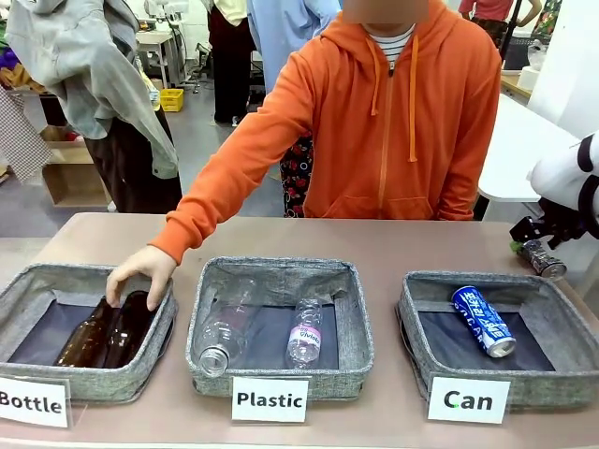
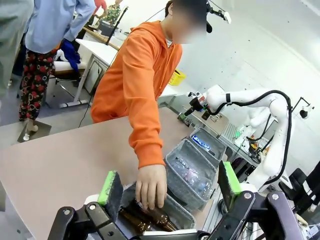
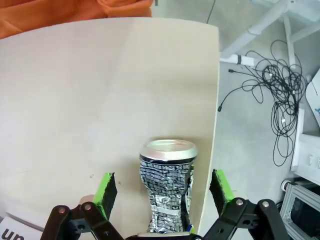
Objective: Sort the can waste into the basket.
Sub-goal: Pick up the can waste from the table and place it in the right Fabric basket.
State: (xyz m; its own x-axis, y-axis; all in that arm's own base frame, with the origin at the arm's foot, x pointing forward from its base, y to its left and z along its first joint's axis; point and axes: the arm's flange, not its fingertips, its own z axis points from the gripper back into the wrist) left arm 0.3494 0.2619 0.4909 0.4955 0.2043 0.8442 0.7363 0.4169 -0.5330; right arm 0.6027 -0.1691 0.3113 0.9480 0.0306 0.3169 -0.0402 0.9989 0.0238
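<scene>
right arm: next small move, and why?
Probably lower the right gripper over the silver can. The can is still below the gap between the open green pads, apart from both, lying near the table edge, outside the Can basket that holds the blue can.

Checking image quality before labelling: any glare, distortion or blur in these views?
Front view: sharp, even light, faint glare on the clear bottles. Left wrist view: wide-angle bending, left gripper slightly soft. Right wrist view: silver can crisp, its top shining.
</scene>
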